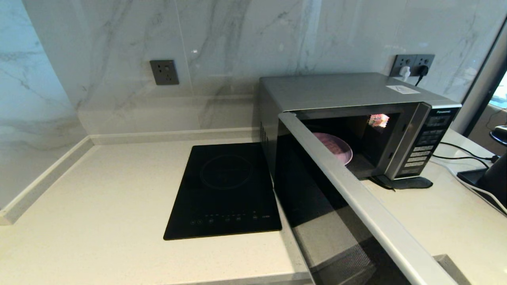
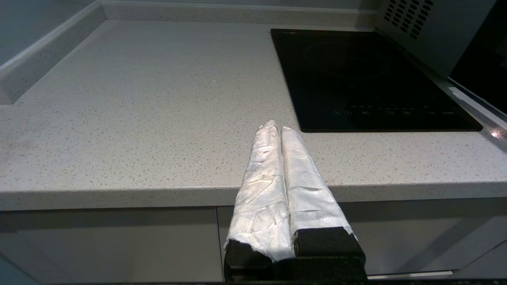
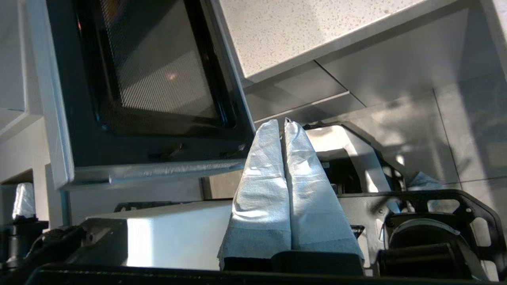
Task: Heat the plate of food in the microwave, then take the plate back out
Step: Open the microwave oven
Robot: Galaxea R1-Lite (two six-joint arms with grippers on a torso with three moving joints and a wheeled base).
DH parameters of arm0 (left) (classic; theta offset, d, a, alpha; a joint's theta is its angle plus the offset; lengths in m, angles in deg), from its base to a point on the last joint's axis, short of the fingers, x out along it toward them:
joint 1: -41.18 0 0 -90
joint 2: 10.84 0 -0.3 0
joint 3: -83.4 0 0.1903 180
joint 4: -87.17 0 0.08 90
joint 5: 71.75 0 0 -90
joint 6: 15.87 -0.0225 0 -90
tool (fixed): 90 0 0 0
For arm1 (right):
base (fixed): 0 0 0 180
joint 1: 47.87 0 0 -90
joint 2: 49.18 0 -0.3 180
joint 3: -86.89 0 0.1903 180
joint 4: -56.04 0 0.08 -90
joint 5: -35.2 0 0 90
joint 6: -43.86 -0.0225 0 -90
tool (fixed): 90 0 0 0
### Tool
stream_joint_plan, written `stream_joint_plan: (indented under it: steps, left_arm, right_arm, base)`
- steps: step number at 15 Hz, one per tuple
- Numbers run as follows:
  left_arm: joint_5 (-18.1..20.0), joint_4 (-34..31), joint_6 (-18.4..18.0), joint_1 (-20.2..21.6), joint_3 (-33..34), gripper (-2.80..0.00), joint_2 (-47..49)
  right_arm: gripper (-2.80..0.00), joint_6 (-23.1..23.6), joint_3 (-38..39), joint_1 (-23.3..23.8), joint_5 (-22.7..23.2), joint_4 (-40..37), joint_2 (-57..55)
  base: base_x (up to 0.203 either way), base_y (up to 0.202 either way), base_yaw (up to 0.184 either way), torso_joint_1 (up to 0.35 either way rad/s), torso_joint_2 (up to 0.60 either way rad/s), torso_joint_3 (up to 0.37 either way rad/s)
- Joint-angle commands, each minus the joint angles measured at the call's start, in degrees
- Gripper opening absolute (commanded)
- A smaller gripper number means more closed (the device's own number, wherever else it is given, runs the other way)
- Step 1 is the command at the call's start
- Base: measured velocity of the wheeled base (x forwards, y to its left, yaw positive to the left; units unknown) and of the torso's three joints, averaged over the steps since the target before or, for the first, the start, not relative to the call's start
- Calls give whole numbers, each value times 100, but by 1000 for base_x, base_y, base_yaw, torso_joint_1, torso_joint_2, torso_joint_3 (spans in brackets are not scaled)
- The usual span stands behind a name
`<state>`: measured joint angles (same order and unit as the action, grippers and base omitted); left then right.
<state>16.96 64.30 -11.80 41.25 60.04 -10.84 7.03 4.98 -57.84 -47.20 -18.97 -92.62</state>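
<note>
Nearest the robot, above the height of the counter, the right gripper (image 3: 283, 130) hangs with its wrapped fingers pressed together on nothing, near the free edge of the swung-out door (image 1: 356, 206). The left gripper (image 2: 277, 130) is parked at the near counter edge left of the black cooktop (image 1: 225, 190), its fingers likewise pressed together and empty. The door stands wide open, its long edge running from the near right of the scene back to the hinge on the microwave (image 1: 340, 95)'s left side, so it lies between the left arm and the cavity. Farther in, the plate of food (image 1: 336, 148) sits on the cavity floor, down and away from the right gripper, which I judge the nearer arm for reaching either door or plate. Only the head view shows the plate and neither gripper; only the right wrist view shows that gripper near the door's free edge.
</note>
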Motion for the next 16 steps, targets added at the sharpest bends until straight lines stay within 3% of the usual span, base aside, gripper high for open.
stream_joint_plan:
  steps: [1, 6, 9, 16]
  left_arm:
    - [-3, 4, 6, 1, 0, -280, 9]
    - [-3, 4, 6, 1, 0, -280, 9]
    - [-3, 4, 6, 1, 0, -280, 9]
    - [-3, 4, 6, 1, 0, -280, 9]
  right_arm:
    - [-280, -83, -78, -14, 46, 168, -639]
    - [-280, -213, -218, -870, 72, 682, -1626]
    - [-280, 75, -712, -1389, 8, 737, -2401]
    - [-280, 325, -2182, -3693, -42, 741, -3307]
  base:
    - [0, 0, 0, 0, 0, 0]
    - [0, 0, 0, 0, 0, 0]
    - [0, 0, 0, 0, 0, 0]
    - [0, 0, 0, 0, 0, 0]
